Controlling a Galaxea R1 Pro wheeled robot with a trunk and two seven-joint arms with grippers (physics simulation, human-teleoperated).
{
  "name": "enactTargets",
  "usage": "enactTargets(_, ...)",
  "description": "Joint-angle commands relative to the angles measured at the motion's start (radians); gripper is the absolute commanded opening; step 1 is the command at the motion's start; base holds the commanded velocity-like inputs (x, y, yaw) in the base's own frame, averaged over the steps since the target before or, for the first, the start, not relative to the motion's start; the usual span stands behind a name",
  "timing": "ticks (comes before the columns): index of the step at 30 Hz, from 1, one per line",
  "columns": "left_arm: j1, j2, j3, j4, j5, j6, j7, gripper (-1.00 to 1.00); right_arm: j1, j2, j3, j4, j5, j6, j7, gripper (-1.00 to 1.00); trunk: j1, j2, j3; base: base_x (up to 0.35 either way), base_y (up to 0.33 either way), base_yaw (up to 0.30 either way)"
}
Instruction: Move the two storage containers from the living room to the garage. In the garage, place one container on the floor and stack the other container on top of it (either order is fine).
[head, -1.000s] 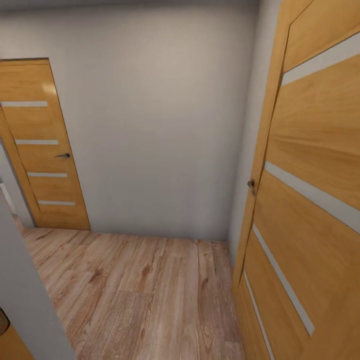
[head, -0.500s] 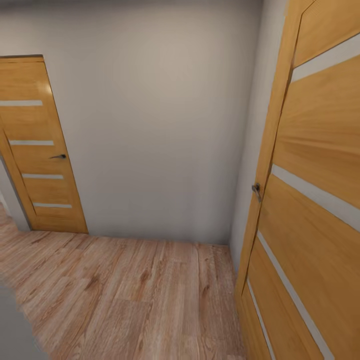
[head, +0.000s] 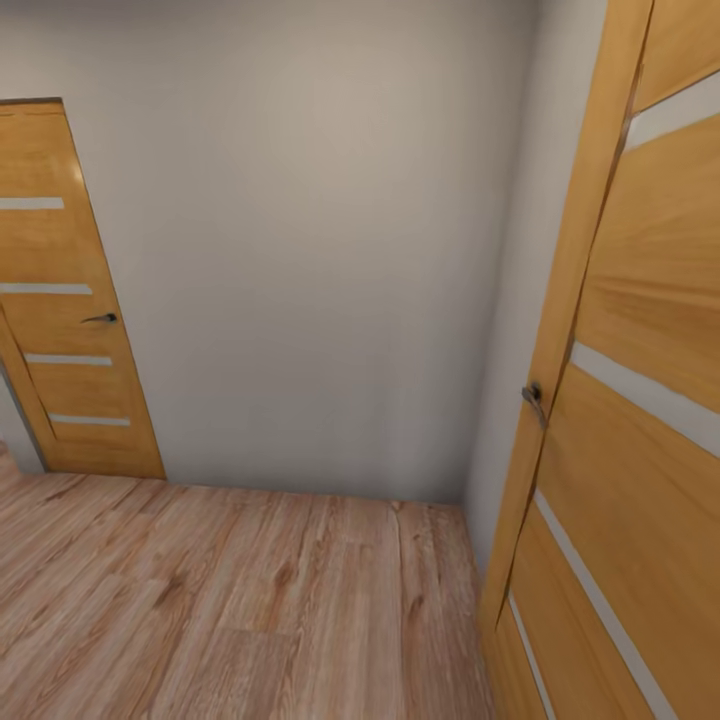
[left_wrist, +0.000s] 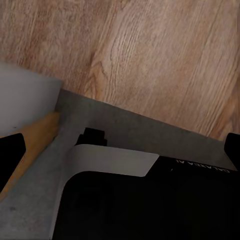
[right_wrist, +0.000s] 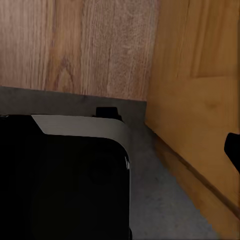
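Over the last second the head camera has moved forward: the far door has slid toward the picture's left edge and the grey wall edge in the near-left corner has dropped out. The near door stands right of the wall. Judgement: robot in transit on wood floor. No container in sight; its place cannot be told. Grippers' state: cannot tell

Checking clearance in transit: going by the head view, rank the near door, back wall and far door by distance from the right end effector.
1. Near door, on the robot's right; the right wrist view shows it just beside the right end effector's fingertip.
2. Back wall, straight ahead.
3. Far door, at the wall's left end, across the plank floor.
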Motion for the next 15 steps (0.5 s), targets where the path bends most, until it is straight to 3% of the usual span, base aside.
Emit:
enactTargets(1, -0.001, 0.0, 0.002, 0.0, 0.007, 0.0, -0.003, 1.0, -0.001, 0.0, 0.008, 0.003, -0.007, -0.005, -0.002, 1.0, 0.001, -0.001, -0.001, 0.322, 0.0, 0.0)
enactTargets(15, -0.001, 0.0, 0.002, 0.0, 0.007, 0.001, -0.003, 1.0, -0.001, -0.004, 0.008, 0.003, -0.005, -0.005, -0.002, 1.0, 0.001, -0.001, -0.001, 0.322, 0.0, 0.0)
